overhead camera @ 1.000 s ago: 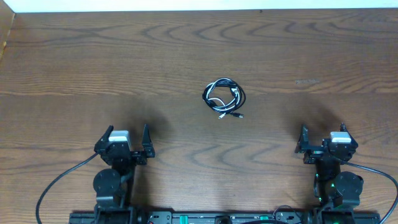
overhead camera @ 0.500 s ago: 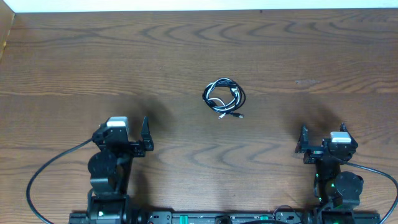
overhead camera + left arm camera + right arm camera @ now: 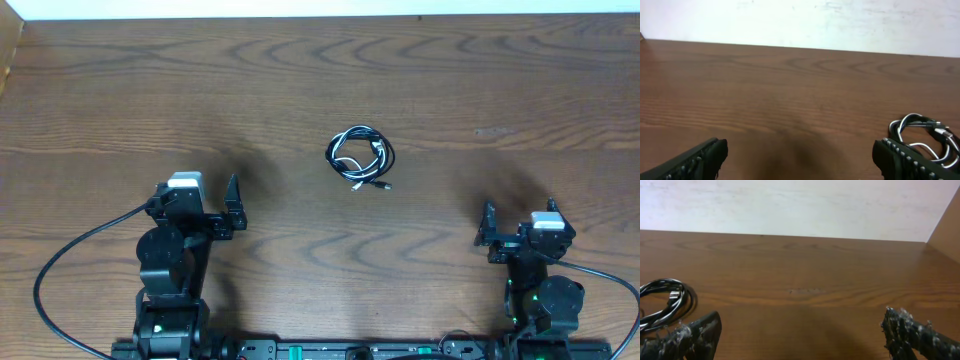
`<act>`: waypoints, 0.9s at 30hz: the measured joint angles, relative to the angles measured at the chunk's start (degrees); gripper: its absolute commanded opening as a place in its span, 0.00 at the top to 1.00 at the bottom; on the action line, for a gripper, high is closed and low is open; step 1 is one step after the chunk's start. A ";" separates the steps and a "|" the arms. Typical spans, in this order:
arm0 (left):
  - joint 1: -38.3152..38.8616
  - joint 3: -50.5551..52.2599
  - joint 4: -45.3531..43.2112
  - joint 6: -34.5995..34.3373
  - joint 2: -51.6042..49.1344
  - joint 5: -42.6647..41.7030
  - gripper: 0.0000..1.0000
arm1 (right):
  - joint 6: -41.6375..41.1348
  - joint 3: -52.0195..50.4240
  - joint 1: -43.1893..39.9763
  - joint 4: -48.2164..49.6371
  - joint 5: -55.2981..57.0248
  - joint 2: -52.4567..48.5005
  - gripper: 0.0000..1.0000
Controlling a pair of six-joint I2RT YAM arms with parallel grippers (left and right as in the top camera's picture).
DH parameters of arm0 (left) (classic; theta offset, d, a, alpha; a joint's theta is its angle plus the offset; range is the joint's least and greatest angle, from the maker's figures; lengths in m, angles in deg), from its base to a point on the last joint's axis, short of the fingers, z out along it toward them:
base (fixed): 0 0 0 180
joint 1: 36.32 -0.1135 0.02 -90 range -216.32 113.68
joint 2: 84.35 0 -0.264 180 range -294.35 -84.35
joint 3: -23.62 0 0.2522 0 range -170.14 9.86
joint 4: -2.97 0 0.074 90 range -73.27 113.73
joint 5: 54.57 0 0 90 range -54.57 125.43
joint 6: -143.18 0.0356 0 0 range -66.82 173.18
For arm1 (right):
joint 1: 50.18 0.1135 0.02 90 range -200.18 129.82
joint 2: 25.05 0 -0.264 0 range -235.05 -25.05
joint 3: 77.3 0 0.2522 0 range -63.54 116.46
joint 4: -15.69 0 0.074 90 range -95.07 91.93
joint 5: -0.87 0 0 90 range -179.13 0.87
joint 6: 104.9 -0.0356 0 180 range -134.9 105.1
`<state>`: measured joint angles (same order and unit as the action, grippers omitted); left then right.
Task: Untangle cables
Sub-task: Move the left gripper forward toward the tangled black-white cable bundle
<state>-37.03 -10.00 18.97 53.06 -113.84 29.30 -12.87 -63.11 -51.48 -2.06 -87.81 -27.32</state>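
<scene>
Cables (image 3: 360, 158) coiled together mid-table, centre frame. Both hands released and empty: left hand (image 3: 197, 207) lower left, right hand (image 3: 520, 232) lower right. Left looks marginally nearer, so you reach straight ahead.

Ahead of your left gripper (image 3: 800, 152) you have a dark brown wooden table (image 3: 790, 85) with a strong wavy grain, running out to a plain white wall (image 3: 800, 20) at its far edge. A soft shadow (image 3: 802, 140) darkens the wood just in front of that gripper. Ahead of your right gripper (image 3: 801, 322) the same tabletop meets the same wall, which looks faintly mottled there, and a tan side panel (image 3: 946, 225) stands up far off to its right. A small pale scuff (image 3: 805, 291) marks the wood straight ahead of it. The light is even and diffuse, with a mild sheen on the wood
</scene>
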 measured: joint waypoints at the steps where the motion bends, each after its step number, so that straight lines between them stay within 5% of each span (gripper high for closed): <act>1: 0.00 0.00 0.35 -0.11 0.00 0.00 0.02 | -0.02 0.00 0.00 0.00 0.00 0.00 0.01; 18: 0.00 -1.05 6.73 -5.01 -0.63 0.04 0.02 | -0.02 -0.02 0.00 0.00 0.00 -0.02 0.01; 27: 0.00 -19.54 22.80 -1.66 -12.90 0.02 0.02 | -0.02 0.00 0.00 -0.02 0.00 -0.04 0.01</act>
<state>-37.03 -29.54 41.77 51.40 -126.74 29.32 -12.90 -63.11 -51.48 -2.08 -87.81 -27.36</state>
